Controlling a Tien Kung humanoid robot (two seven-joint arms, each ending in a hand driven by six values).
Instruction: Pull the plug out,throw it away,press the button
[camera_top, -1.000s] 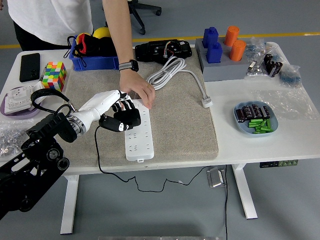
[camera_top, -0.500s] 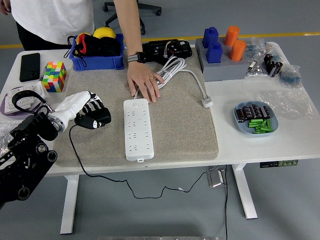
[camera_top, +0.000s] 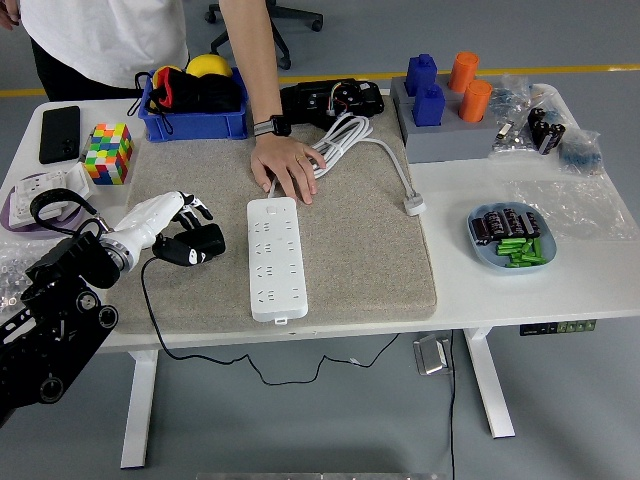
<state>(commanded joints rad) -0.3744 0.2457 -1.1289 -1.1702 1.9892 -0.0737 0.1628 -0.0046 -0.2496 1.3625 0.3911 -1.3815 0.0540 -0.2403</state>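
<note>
At the left, the black plug (camera_top: 190, 246) is being held in the curled fingers (camera_top: 190, 208) of the left hand (camera_top: 168, 222), just above the grey mat (camera_top: 360, 250) and well to the left of the white power strip (camera_top: 274, 257). Its black cord (camera_top: 152, 310) is being trailed down over the table's near edge. Since no socket on the strip is occupied, the pulling step is judged to be done, and the throwing-away step is the one being carried out. For the next move, the plug is to be let go, yet no bin is being shown, so the target cannot be told. After that, the strip's button is to be pressed; it is too small to be made out with certainty, so its place on the strip cannot be told.

Further right, the far end of the strip is being steadied by a person's hand (camera_top: 287, 167), laid flat on the mat beside the coiled white cable (camera_top: 340, 140). How firmly the plug is being pinched cannot be told, as the palm is being hidden by the plug itself. The right arm is being kept out of view
</note>
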